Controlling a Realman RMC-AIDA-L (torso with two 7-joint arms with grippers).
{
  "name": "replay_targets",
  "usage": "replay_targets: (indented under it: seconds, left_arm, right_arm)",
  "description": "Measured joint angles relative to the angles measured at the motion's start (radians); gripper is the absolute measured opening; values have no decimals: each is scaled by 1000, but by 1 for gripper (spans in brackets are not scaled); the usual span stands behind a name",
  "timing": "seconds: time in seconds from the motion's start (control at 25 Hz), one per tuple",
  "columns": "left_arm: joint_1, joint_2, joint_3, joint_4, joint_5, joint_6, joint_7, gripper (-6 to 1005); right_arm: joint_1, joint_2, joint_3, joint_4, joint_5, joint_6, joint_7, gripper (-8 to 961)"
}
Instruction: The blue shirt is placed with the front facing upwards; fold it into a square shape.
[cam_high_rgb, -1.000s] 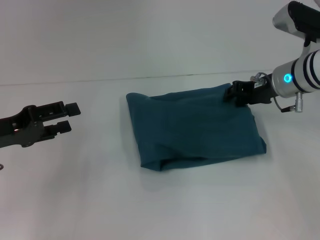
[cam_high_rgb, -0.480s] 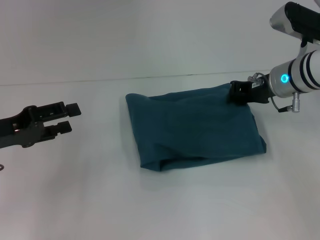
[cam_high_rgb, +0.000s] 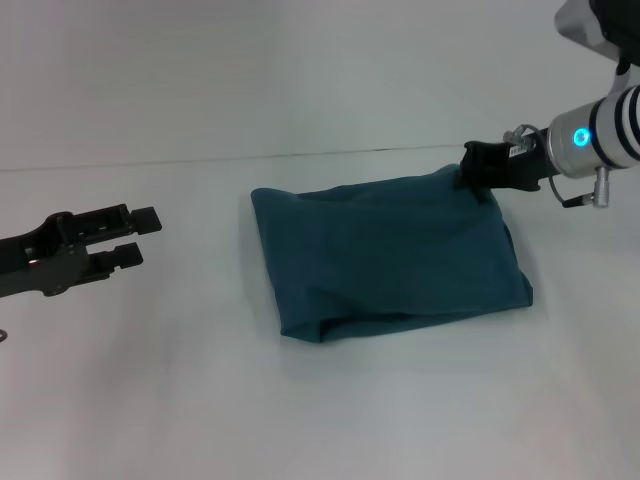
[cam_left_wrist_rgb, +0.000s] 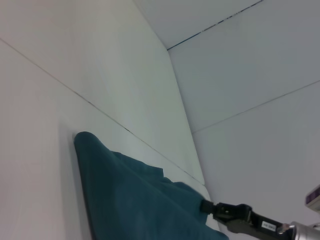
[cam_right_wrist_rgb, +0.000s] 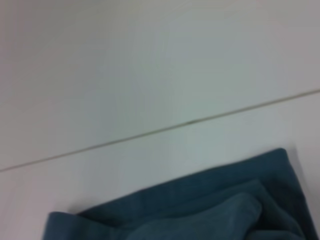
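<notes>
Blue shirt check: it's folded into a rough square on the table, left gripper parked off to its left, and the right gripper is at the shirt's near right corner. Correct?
Not quite. The right gripper is at the far right corner of the blue shirt, not the near one, as the head view shows. The rest stands: the shirt lies folded into a rough square on the table, and the left gripper sits off to its left, apart from it.

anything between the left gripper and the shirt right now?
Nothing visible. The left gripper hangs over bare white table on the robot's left, with only open surface between it and the folded blue shirt. The right gripper is at the shirt's far right corner.
</notes>
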Motion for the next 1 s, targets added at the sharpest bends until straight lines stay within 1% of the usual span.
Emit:
replay_targets:
  seconds: [0.16, 0.32, 0.76, 1.0]
  left_arm:
    - [3, 0, -1, 0, 0, 0, 0, 736]
    - [5, 0, -2, 0, 0, 0, 0, 735]
    - [2, 0, -2, 0, 0, -2, 0, 736]
    - [3, 0, -1, -2, 0, -6, 0, 736]
  right_arm:
    - [-16, -1, 0, -53, 29, -38, 2, 34]
    - [-21, -1, 0, -76, 38, -41, 5, 34]
    - [-36, -4, -1, -46, 26, 56, 6, 33]
    - [-33, -7, 0, -1, 33, 94, 7, 33]
